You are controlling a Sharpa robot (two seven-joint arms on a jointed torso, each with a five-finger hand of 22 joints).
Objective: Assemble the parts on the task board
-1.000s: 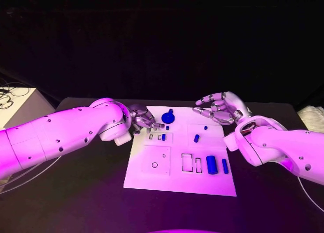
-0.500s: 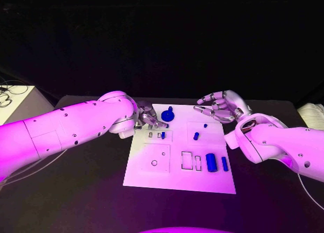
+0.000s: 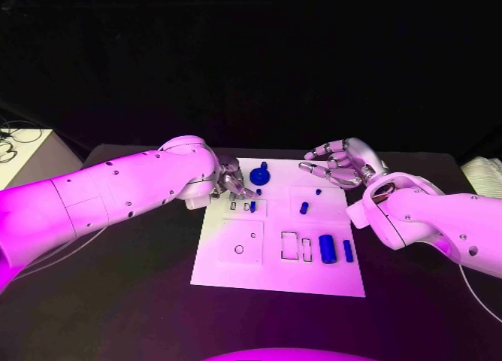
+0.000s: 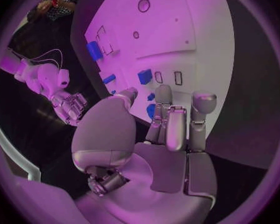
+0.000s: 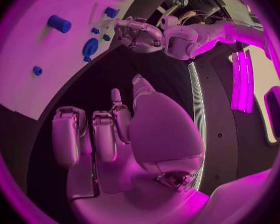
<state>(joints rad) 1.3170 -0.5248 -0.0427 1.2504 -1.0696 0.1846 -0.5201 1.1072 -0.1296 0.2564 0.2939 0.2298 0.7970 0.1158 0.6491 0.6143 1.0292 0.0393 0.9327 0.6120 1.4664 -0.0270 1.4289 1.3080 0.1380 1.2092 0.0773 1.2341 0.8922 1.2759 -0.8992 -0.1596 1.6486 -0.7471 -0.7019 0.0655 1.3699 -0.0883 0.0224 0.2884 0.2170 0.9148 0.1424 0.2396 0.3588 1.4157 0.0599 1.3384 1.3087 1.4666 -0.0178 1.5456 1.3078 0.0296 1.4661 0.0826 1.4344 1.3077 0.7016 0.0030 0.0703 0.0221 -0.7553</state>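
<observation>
The white task board (image 3: 275, 271) lies in the middle of the table. A round blue knob (image 3: 260, 177) stands near its far edge, with a small blue piece (image 3: 252, 206) and a short peg (image 3: 303, 208) nearer. By the rectangular slots lie a blue cylinder (image 3: 328, 249) and a thin blue bar (image 3: 348, 252). My left hand (image 3: 231, 183) hovers at the board's far left corner, just left of the knob, fingers pointing down at the small slots and holding nothing. Its fingertips (image 4: 164, 92) are close to a blue piece (image 4: 144, 76). My right hand (image 3: 343, 164) hangs over the far right corner, fingers apart and empty.
A white box (image 3: 18, 158) with cables sits at the table's far left. A pale stack (image 3: 489, 179) lies at the right edge. Bare black table (image 3: 110, 301) surrounds the board. The board also carries a round hole (image 3: 239, 249) and empty rectangular slots (image 3: 289, 246).
My left arm has swung in, carrying the hand a little farther along the board's far left corner. The right hand has barely shifted. No part has moved.
</observation>
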